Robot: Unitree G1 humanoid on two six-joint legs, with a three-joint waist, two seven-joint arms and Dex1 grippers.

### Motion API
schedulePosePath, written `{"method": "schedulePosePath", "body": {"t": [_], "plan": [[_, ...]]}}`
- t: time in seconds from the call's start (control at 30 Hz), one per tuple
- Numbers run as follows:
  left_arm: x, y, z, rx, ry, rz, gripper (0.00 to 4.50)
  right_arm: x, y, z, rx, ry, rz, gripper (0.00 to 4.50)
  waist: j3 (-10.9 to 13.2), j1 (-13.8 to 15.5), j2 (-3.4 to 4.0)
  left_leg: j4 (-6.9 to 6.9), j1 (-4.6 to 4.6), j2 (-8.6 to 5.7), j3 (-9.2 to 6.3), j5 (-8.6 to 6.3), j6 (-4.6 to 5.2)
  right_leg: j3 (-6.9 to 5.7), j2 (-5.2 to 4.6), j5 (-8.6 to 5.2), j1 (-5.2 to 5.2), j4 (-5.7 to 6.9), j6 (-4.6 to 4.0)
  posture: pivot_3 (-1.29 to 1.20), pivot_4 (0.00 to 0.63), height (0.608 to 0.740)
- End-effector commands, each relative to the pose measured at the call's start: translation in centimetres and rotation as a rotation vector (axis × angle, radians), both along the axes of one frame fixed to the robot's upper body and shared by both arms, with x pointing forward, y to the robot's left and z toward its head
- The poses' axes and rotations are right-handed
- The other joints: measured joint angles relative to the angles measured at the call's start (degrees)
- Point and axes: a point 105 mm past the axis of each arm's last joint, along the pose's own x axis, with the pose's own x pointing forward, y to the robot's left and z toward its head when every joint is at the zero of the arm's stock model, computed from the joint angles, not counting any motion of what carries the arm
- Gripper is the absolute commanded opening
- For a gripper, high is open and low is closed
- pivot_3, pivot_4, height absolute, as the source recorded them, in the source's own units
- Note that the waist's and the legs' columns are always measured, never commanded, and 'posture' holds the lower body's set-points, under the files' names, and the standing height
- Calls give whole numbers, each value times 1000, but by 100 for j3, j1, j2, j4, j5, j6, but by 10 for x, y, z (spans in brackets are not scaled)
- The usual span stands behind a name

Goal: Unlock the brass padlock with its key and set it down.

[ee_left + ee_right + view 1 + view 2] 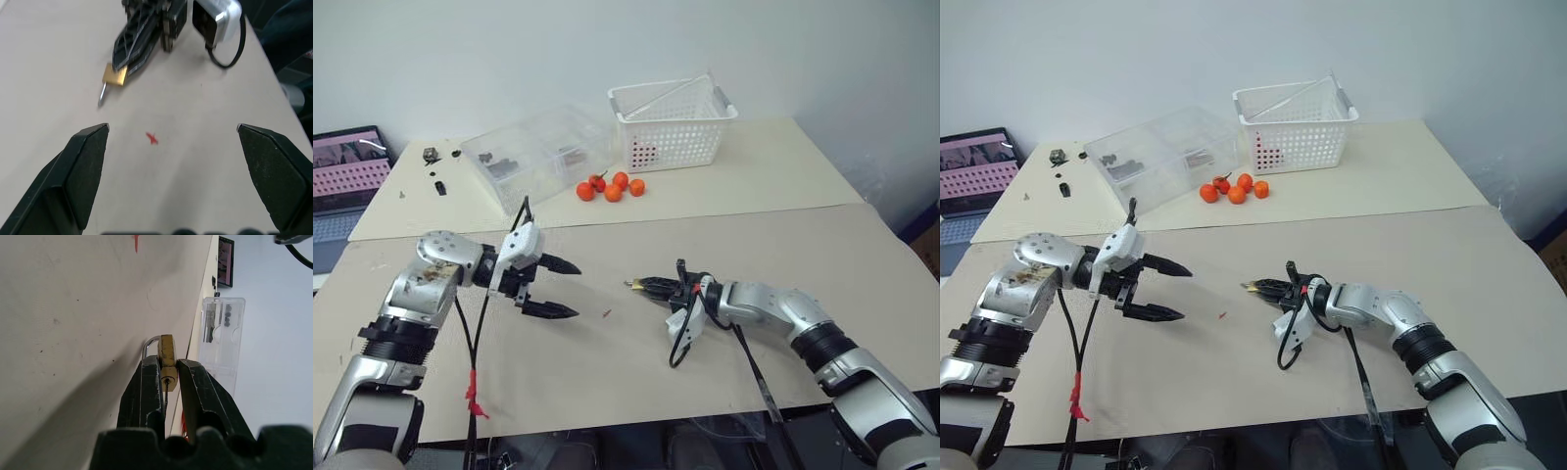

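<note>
On the left, the left gripper (551, 287) is held spread and empty. At the table's (822, 245) centre the brass padlock (115, 76) is pinched by the right gripper (644, 285); its key (165, 391) appears seated, so turning seems next. Behind, small dark parts are held in the clear box (543, 147), beside the white basket (671, 122).

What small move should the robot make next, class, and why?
Probably lower the right hand and release the padlock onto the table. That hand is shut on the padlock just above the surface, while the open left hand holds nothing.
</note>
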Motion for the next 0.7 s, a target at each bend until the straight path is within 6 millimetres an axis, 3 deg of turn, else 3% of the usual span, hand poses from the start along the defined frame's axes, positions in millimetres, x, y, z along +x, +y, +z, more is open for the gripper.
{"method": "schedulePosePath", "body": {"t": [0.03,0.47,0.7], "plan": [[1,1,5,10,-37,-11,4474,-2,3,11,12,-23,35,120,0,2,0,1,0,0,0,0,1,0,0,0,1,0,0,0,150,740],[4,-6,3,-8,-40,-22,4474,-18,-1,4,-55,24,100,120,0,-1,0,1,0,1,2,-1,2,-1,1,0,1,1,0,0,150,740],[4,-10,2,-22,-38,-23,4474,-16,-5,2,-72,54,84,120,0,-5,-1,2,0,2,2,-1,2,-1,2,0,1,2,0,0,150,740]]}}
